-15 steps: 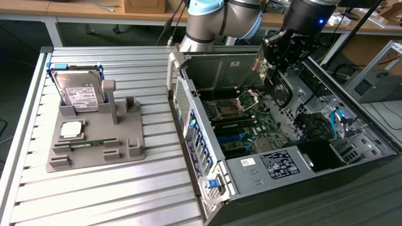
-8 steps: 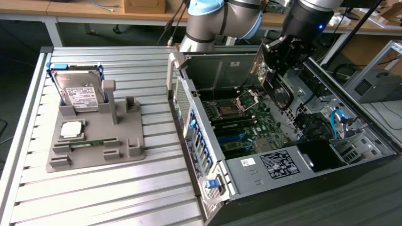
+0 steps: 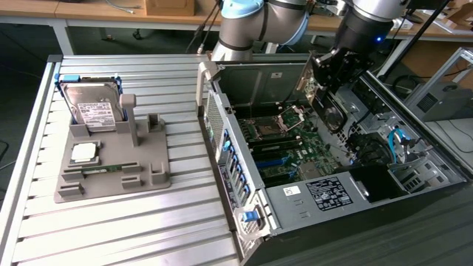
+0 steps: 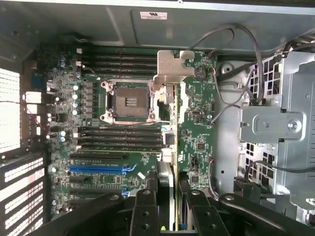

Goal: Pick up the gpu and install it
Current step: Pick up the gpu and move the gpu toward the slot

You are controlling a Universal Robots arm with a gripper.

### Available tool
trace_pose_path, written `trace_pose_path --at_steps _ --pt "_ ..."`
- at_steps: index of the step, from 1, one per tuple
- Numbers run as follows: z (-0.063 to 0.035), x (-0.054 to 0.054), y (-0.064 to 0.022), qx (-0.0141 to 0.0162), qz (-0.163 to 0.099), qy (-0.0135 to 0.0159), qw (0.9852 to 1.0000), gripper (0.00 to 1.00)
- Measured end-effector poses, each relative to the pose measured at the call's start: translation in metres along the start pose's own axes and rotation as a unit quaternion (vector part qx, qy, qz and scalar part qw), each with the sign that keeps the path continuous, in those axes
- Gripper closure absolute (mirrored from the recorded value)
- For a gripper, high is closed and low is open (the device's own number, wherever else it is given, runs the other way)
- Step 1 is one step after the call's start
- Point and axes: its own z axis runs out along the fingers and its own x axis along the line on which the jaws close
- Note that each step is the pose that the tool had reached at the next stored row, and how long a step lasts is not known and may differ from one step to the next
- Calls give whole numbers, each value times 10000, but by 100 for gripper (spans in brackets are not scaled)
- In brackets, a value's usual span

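Note:
My gripper (image 3: 327, 77) is shut on the gpu (image 3: 323, 108), a thin card that hangs on edge above the open computer case (image 3: 221, 138), near the case's far wall. In the wrist view the gpu (image 4: 170, 142) runs edge-on away from my gripper (image 4: 169, 199), with a black finger (image 4: 146, 206) on either side of it. Its silver bracket (image 4: 174, 64) is at the far end. Below it lies the motherboard (image 4: 98, 162) with blue and black expansion slots (image 4: 101, 168). The card is clear of the board.
A grey fixture (image 3: 111, 166) on the slatted table holds a hard drive (image 3: 92, 108), a processor (image 3: 85, 151) and a green memory stick (image 3: 111, 168). Inside the case are an empty processor socket (image 3: 266, 128), a power supply (image 3: 333, 191), loose cables (image 4: 236, 73) and a metal drive cage (image 4: 280, 123).

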Motion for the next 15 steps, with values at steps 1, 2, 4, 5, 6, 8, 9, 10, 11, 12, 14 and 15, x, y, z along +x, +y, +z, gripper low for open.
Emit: trace_pose_path --at_steps 1,2,4,5,6,8,9,10,11,12,14,15 --pt "13 -8 0 0 -5 2 10000 73" --pt "27 -17 -1 0 -11 4 10000 73" --pt "51 -35 -2 -1 -20 7 10000 73" --pt "61 -41 -2 0 -22 9 10000 73" --pt "70 -46 -3 -1 -24 9 10000 73" --pt "88 -55 -3 -1 -29 11 10000 73" --pt "95 -58 -3 -1 -31 11 10000 73" --pt "101 -61 -3 -1 -32 11 10000 73" --pt "105 -64 -4 0 -33 12 10000 73" --pt "108 -66 -4 0 -33 12 10000 73" --pt "114 -72 -4 -1 -34 12 10000 73" --pt "116 -74 -4 -1 -34 12 10000 73"
